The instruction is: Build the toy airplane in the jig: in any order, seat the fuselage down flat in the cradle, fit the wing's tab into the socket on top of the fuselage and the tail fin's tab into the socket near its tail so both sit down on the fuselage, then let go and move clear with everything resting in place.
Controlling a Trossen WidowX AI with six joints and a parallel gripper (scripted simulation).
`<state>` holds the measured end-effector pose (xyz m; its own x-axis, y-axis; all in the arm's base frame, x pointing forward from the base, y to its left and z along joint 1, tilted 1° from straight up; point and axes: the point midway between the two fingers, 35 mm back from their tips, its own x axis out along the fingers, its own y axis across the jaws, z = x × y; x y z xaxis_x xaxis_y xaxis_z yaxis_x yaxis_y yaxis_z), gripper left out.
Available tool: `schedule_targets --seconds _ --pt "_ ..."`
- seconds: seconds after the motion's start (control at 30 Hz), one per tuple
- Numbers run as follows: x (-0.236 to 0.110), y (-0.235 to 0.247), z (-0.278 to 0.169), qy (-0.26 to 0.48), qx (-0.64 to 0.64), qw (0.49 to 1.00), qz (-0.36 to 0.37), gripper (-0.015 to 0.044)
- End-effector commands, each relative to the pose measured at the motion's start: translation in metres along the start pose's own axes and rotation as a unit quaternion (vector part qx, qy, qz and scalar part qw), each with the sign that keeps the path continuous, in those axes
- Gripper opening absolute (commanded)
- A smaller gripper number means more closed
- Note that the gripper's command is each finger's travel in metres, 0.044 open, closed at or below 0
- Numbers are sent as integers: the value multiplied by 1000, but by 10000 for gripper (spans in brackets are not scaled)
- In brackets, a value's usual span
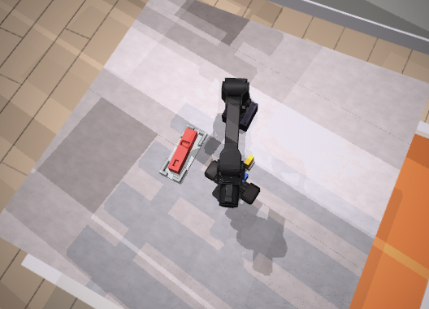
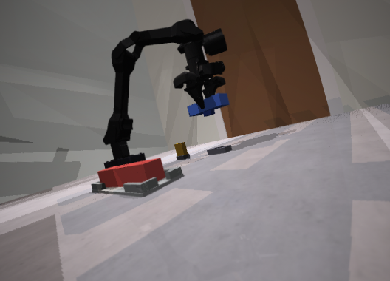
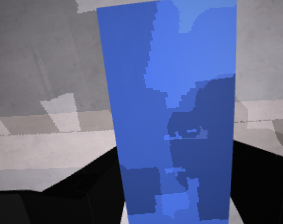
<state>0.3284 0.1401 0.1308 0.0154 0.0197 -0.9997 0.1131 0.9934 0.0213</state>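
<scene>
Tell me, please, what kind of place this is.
Probably a robot assembly test area: a black arm on a grey patchwork floor, a jig holding a red fuselage, wood flooring around.

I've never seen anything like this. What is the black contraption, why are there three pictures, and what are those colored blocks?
The black thing is a jointed robot arm ending in a two-fingered pincer. The three pictures show the same moment: one from above, one from low down at the side, and one from a camera on the arm's wrist. The blocks are toy airplane parts. The red fuselage lies in a grey cradle, with two sockets visible on top from above. The yellow block is probably the tail fin, standing on a small dark stand. The pincer is shut on the blue wing, holding it in the air above the surface; that wing fills the wrist picture.
</scene>
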Motion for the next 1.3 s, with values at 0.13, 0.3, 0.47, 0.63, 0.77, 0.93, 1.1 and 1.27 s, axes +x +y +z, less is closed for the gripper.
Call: schedule_targets --seconds 0.13,0.3,0.47,0.63,0.77,0.93,1.1,1.27 --pt "-7 -8 2 -6 16 1000 3 0" --pt "-6 -24 6 -6 50 999 3 0" --pt "-4 -40 8 -6 83 997 2 0" --pt "-2 -56 9 -6 116 993 2 0" --pt "0 -70 10 -6 143 990 2 0" --pt "2 -86 10 -6 179 984 1 0" --pt "4 -103 10 -6 214 977 0 0" --pt "6 -119 8 -6 249 968 0 0"
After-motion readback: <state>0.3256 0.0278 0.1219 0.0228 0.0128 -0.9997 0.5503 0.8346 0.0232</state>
